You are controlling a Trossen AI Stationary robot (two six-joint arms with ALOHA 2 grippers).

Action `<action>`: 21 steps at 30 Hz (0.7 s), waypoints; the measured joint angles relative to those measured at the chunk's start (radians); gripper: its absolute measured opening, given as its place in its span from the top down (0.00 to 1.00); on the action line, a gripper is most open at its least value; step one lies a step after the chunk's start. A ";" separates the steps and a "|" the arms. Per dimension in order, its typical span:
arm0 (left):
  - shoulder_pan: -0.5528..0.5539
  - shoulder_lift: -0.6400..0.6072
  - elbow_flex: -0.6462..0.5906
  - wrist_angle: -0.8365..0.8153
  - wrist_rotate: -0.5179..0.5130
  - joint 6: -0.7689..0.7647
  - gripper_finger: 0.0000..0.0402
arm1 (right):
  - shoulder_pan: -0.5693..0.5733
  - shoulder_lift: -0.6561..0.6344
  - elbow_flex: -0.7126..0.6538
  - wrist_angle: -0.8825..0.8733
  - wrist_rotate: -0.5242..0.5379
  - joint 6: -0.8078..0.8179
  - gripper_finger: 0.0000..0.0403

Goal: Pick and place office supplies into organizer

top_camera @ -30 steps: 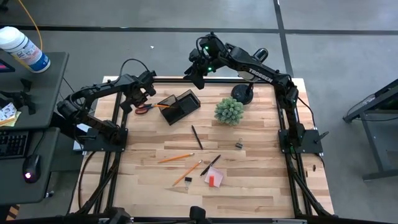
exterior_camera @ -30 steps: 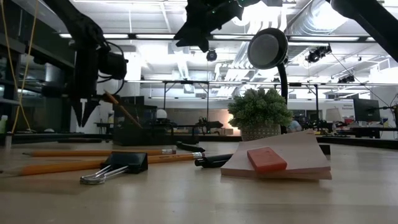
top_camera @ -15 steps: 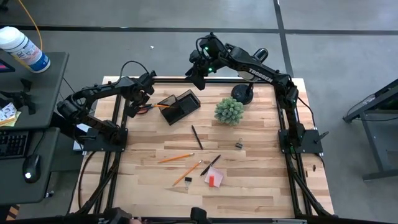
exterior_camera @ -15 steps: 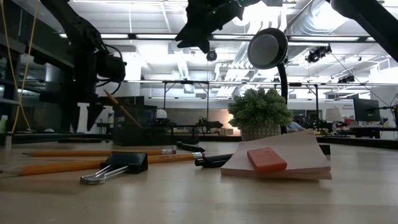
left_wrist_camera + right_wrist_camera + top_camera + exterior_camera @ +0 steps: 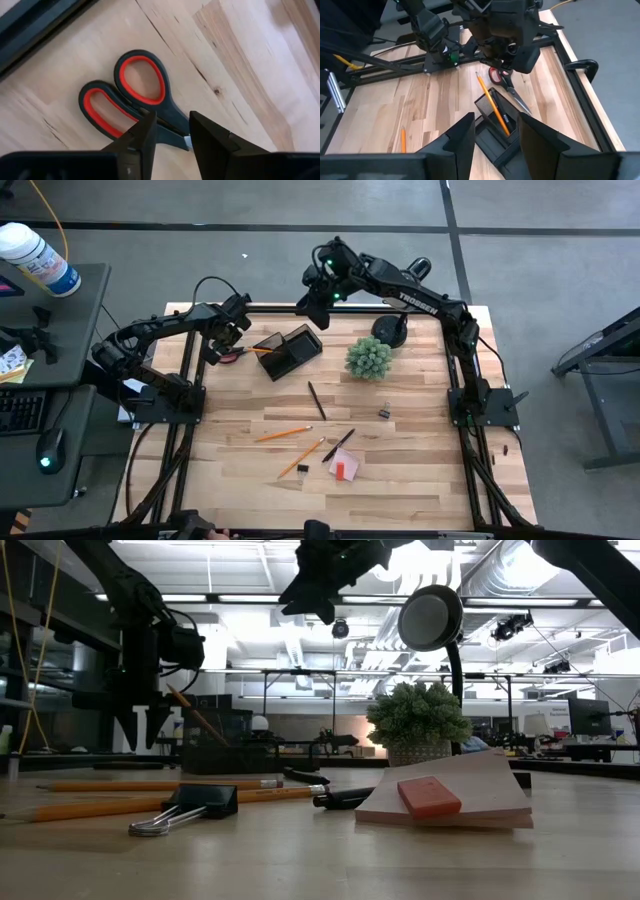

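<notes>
Tabletop (image 5: pixel 400 480): two pencils (image 5: pixel 282 434), two pens (image 5: pixel 316 400), one scissors (image 5: pixel 135 102).

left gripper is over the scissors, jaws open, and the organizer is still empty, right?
Not quite. The organizer is not empty: one pencil already stands tilted in it, as the right wrist view shows. The rest holds: the left gripper is over the scissors with jaws open, per the left wrist view.
</notes>
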 joint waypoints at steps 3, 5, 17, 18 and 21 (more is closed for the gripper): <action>0.000 0.000 0.000 -0.007 -0.014 -0.003 0.76 | 0.003 0.000 0.000 -0.008 0.000 0.000 0.65; 0.000 0.000 0.000 -0.007 -0.037 -0.007 0.76 | 0.003 0.000 0.000 -0.016 0.000 0.000 0.65; 0.000 0.090 0.000 0.023 0.013 -0.127 0.76 | 0.003 0.000 0.000 -0.056 0.000 -0.030 0.65; 0.000 0.093 0.000 0.036 0.011 -0.135 0.76 | 0.003 0.000 0.000 -0.060 0.000 -0.038 0.65; 0.001 0.097 0.002 0.069 0.002 -0.137 0.76 | 0.003 0.000 0.000 -0.069 0.000 -0.046 0.65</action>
